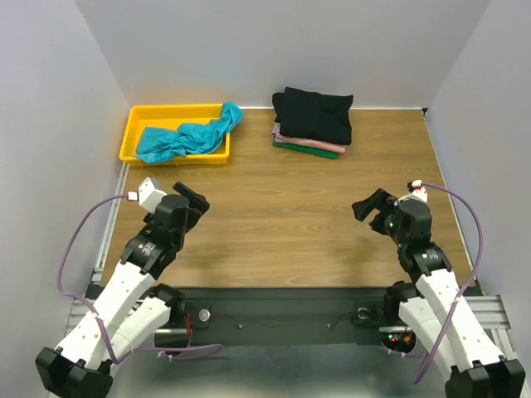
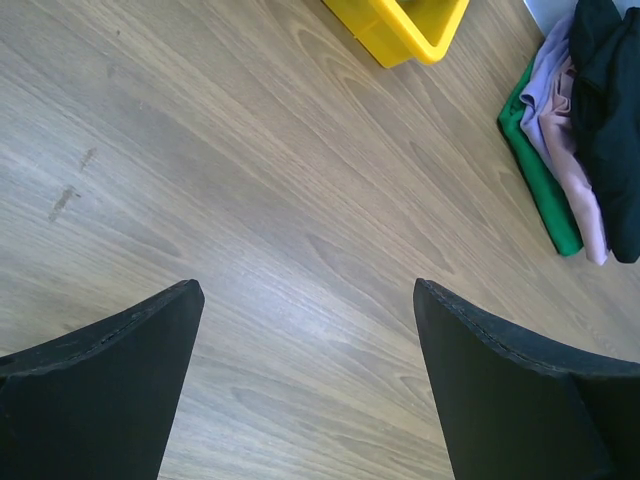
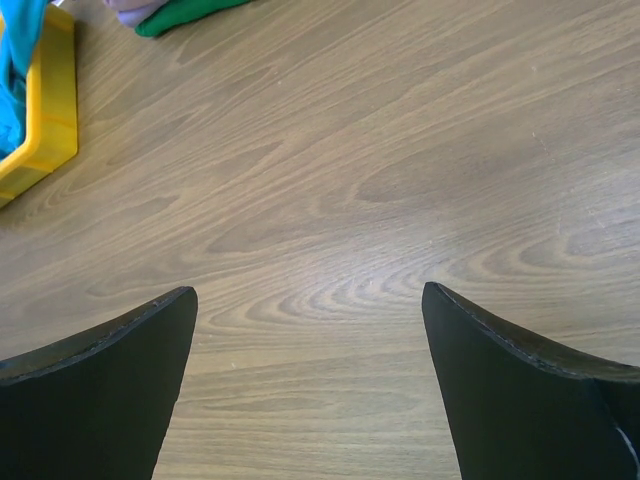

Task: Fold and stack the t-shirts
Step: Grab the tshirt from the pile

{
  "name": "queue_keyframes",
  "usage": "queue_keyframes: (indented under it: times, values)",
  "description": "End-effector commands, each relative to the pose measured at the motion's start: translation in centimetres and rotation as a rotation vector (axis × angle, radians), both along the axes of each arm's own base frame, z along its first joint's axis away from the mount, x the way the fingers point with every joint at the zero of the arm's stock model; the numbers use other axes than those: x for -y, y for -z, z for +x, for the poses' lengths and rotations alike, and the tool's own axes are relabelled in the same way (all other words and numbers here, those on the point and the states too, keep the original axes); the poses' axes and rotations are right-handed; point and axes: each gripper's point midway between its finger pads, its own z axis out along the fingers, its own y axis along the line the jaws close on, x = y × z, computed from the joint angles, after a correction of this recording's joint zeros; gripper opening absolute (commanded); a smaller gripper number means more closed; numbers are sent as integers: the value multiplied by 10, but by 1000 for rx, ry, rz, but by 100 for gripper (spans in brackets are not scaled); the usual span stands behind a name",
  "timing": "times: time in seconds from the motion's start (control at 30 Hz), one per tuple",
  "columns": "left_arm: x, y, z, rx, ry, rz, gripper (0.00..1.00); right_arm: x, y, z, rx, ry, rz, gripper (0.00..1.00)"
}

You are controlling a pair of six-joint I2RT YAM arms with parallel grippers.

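1. Task items. I see one teal t-shirt (image 1: 187, 137), unfolded and crumpled, lying in the yellow tray (image 1: 170, 109) at the far left corner of the counter (image 1: 282, 232). One end of it drapes over the tray's right rim. The folded shirts are stacked at the far edge, right of centre. The black t-shirt (image 1: 315, 112) is on top, the pale pink t-shirt (image 1: 292, 139) is below it, and the dark green t-shirt (image 1: 309, 151) is at the bottom.

2. Claws. The left gripper (image 2: 305, 300) has its jaws spread wide and holds nothing, with bare wood showing between the fingers. It hangs over the left side of the counter, about midway between the front and back edges. The right gripper (image 3: 308, 300) is in the same state, jaws apart and empty, over the right side, about midway between the front and back edges. Both are well apart from every shirt.

3. Limits of view. The teal shirt is too bunched for me to pick out its collar or sleeves, and the tray walls hide its lower folds. The pink and green shirts show only as thin edges under the black one. The left wrist view cuts the stack off at the frame's right edge. The right wrist view catches only a corner of the stack and part of the teal shirt.
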Motion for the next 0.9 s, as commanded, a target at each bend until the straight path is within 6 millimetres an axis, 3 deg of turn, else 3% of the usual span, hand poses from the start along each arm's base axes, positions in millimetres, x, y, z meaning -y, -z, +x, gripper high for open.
queue_keyframes:
  times: [0.0, 0.27, 0.47, 0.53, 0.7, 0.77, 0.8, 0.87]
  values:
    - [-8, -9, 7, 30, -43, 30, 98, 1, -14, 4, 39, 14, 8, 100]
    - [-9, -33, 45, 43, -74, 102, 98, 5, -7, 6, 8, 49, 13, 100]
    - [-31, -53, 108, 13, -114, 157, 98, 4, -8, 7, 6, 43, 14, 100]
    - [-47, -52, 133, -20, -143, 181, 98, 6, -10, 8, 12, 54, 10, 100]
    - [-64, -43, 200, -82, -119, 219, 98, 13, -18, 15, 18, 102, -6, 100]
    - [-76, -35, 214, -137, -137, 254, 98, 13, -16, 17, 7, 103, -10, 100]
    - [-78, -31, 232, -154, -144, 264, 98, 13, -14, 18, -3, 102, -14, 100]
    - [-89, -20, 241, -221, -164, 295, 98, 16, -10, 19, -14, 111, -25, 100]
